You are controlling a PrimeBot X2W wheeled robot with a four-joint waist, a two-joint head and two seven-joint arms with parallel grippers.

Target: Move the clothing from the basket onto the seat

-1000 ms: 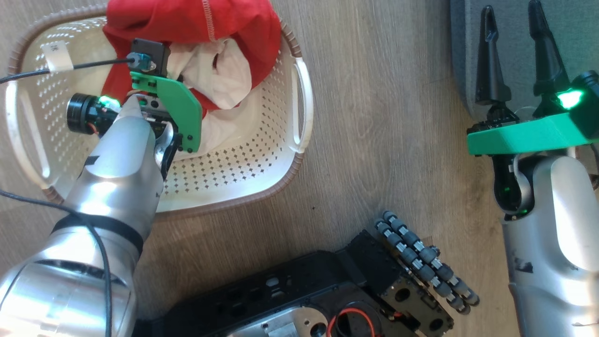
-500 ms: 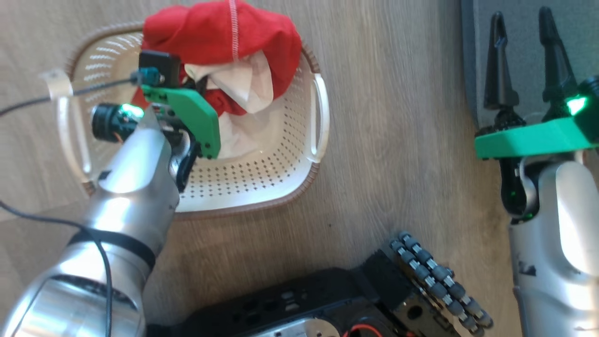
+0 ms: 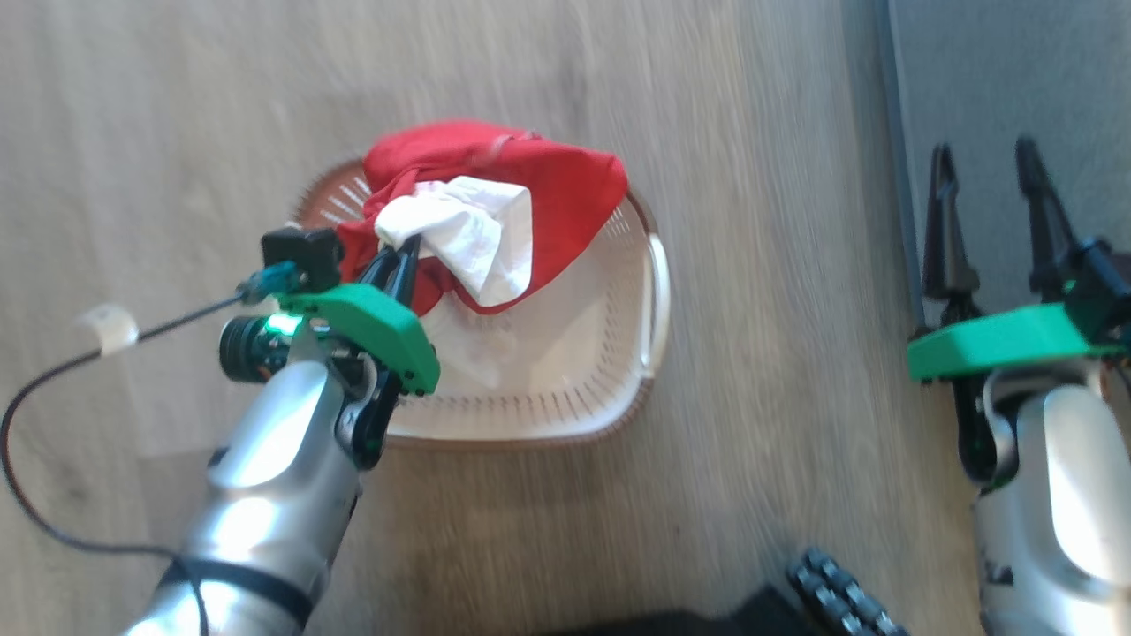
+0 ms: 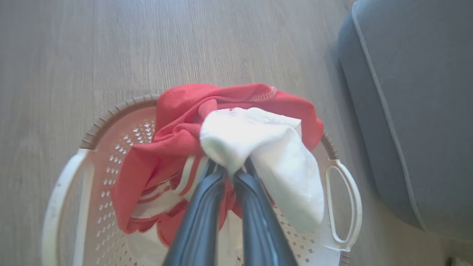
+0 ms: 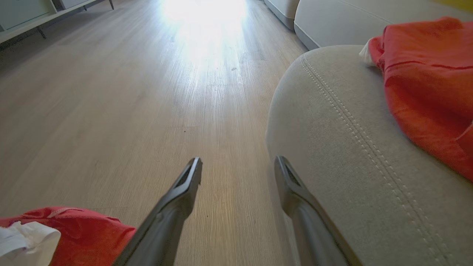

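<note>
My left gripper (image 3: 399,258) is shut on the clothing (image 3: 548,190), a bunched red and white garment that hangs over the far half of the cream basket (image 3: 649,309). In the left wrist view the closed gripper (image 4: 231,171) pinches a white fold of the clothing (image 4: 177,133) above the basket's brown rim (image 4: 111,114). The grey seat (image 3: 998,79) lies to the right, and my right gripper (image 3: 985,163) is open over its edge. In the right wrist view that gripper (image 5: 238,162) is empty beside the seat (image 5: 332,147), where another red garment (image 5: 425,85) lies.
The basket stands on a wooden floor (image 3: 751,495). My dark base with its roller wheel (image 3: 839,592) shows at the bottom edge. A black cable (image 3: 53,442) trails from my left wrist. More pale sofa cushions (image 5: 351,18) and a low cabinet (image 5: 29,14) stand farther off.
The head view has shifted, so the basket looks smaller and more central. My left gripper has risen with the garment, which has lifted off the basket's bottom. The right gripper stays open.
</note>
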